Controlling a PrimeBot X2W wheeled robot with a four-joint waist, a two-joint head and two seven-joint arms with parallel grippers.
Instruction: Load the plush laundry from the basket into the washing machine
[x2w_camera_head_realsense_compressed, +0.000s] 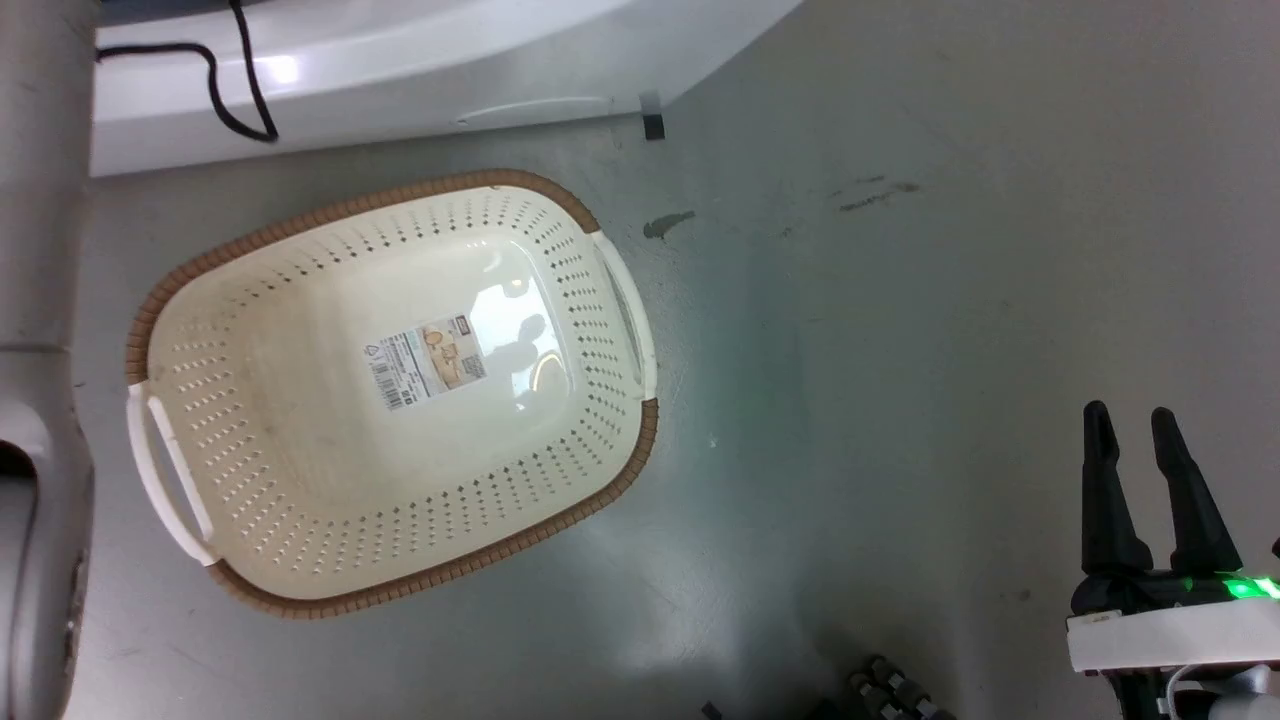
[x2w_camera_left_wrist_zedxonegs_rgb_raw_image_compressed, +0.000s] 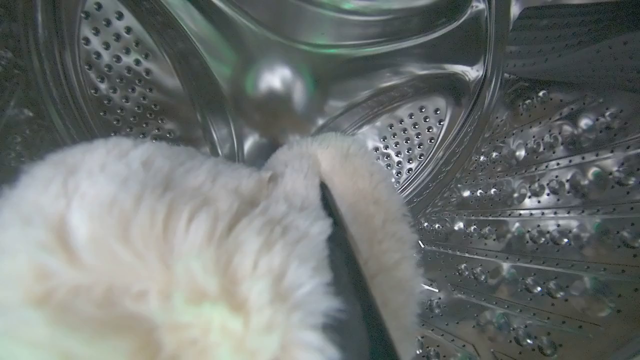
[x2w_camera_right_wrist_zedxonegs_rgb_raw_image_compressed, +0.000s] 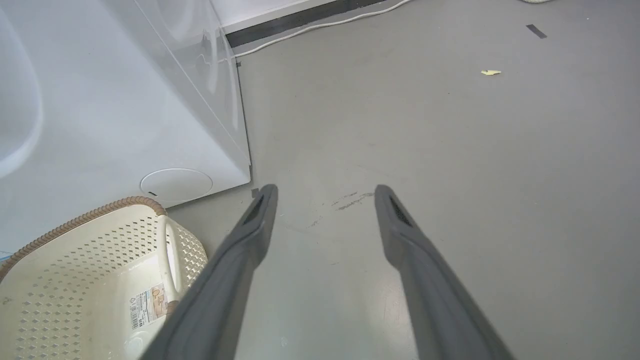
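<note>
Labelling: one white rectangular sticker (x2w_camera_head_realsense_compressed: 430, 362) lies on the base of the oval cream plastic basket (x2w_camera_head_realsense_compressed: 250, 450). Its barcode and print are too small to read. The basket has perforated walls, a brown woven-look rim and two white handles. The large white washing machine (x2w_camera_head_realsense_compressed: 400, 90) stands at the basket's 12 o'clock on the grey floor (x2w_camera_head_realsense_compressed: 900, 300).

One shaggy cream plush laundry (x2w_camera_left_wrist_zedxonegs_rgb_raw_image_compressed: 150, 240) item sits inside the perforated steel drum (x2w_camera_left_wrist_zedxonegs_rgb_raw_image_compressed: 525, 200), at 8 o'clock in the left wrist view. It is bunched around one dark finger (x2w_camera_left_wrist_zedxonegs_rgb_raw_image_compressed: 350, 260) of the left gripper (x2w_camera_left_wrist_zedxonegs_rgb_raw_image_compressed: 290, 200), and that gripper is closed.

The right gripper (x2w_camera_head_realsense_compressed: 1130, 415), at 4 o'clock in the head view, has its two fingers spread apart and holds nothing.
</note>
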